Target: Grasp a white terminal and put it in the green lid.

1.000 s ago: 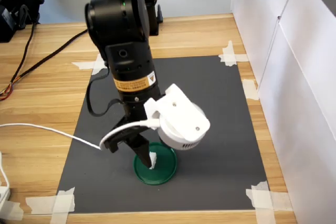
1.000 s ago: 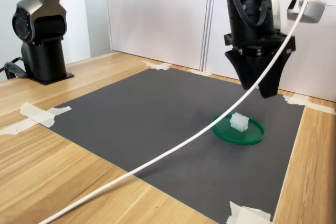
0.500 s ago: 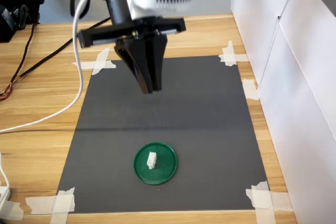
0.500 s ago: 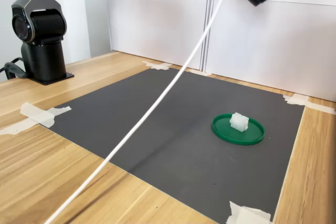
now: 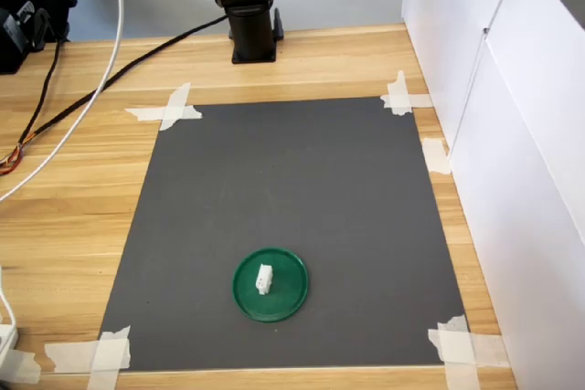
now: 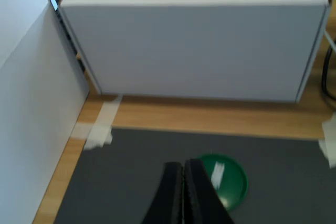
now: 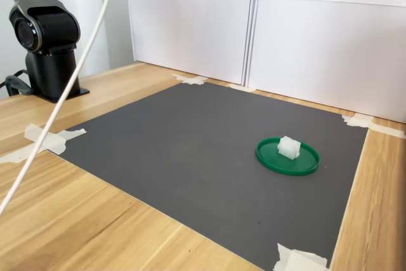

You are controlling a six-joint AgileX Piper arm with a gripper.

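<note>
I see the tiny white plastic terminal [image 5: 264, 279] lying light and rigid at the flat dark-green round lid's [image 5: 289, 299] centre; best pinched across its flat sides, I'd judge; my gripper [image 6: 183, 199] is closed, empty, at six o'clock.

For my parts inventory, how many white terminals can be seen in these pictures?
1. The white terminal lies inside the green lid, near its middle, on the dark mat. All three views show only this one; none seems hidden.

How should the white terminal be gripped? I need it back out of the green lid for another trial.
Come straight down and pinch the white terminal across its two long sides. It stands proud of the green lid, whose low rim probably blocks a sideways approach.
</note>
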